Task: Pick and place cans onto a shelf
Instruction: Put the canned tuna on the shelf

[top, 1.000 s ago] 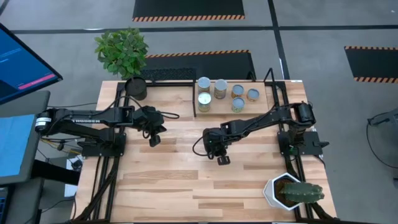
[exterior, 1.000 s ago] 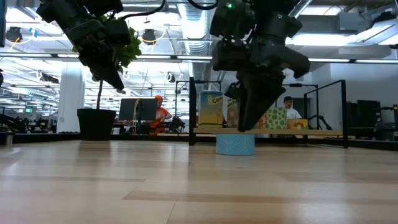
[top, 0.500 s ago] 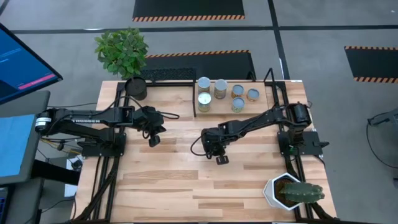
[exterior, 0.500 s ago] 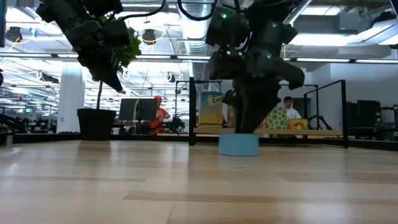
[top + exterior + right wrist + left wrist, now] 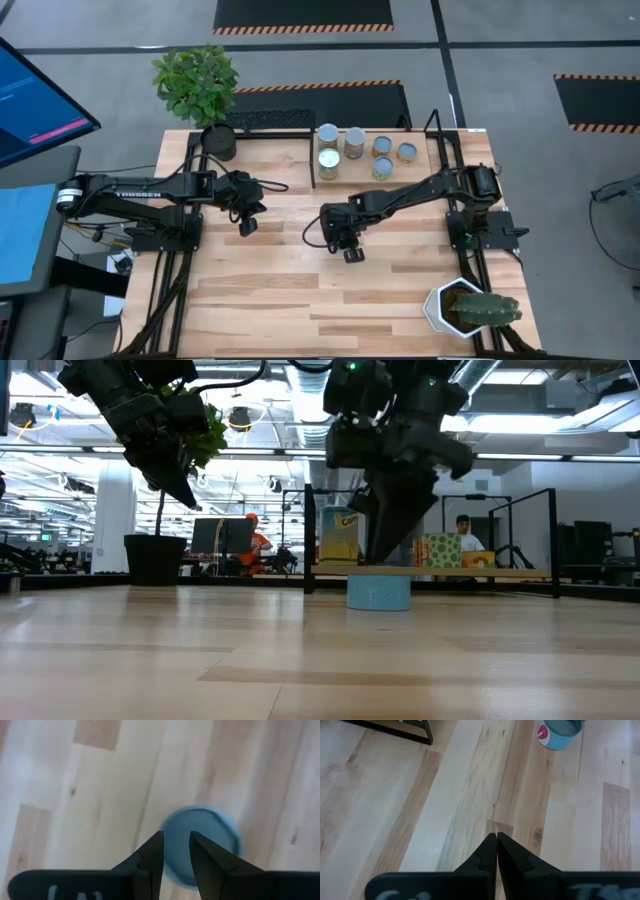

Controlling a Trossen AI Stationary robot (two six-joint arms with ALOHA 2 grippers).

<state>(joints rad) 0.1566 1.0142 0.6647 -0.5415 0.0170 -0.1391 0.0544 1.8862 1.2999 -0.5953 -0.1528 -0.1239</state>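
Note:
A pale-blue-topped can (image 5: 202, 845) stands upright on the wooden table near its middle; it also shows in the low view (image 5: 379, 593) and at the edge of the left wrist view (image 5: 559, 727). My right gripper (image 5: 348, 252) hangs just above it, pointing down, its fingers a narrow gap apart (image 5: 176, 837) over the can's top, and hides it in the high view. Several other cans (image 5: 354, 142) stand on the shelf (image 5: 312, 165) at the table's far edge. My left gripper (image 5: 247, 226) is shut and empty above the table's left half, and shows in its own view (image 5: 496, 836).
A black plant pot (image 5: 218, 140) stands at the far left corner, next to the shelf. A white cactus pot (image 5: 452, 305) sits at the near right corner. The shelf's black rods (image 5: 308, 540) rise behind the can in the low view. People show in the room beyond.
My right gripper has drifted a little toward the table's left edge, staying over the pale-blue can and pointing down. The can stands where it was.

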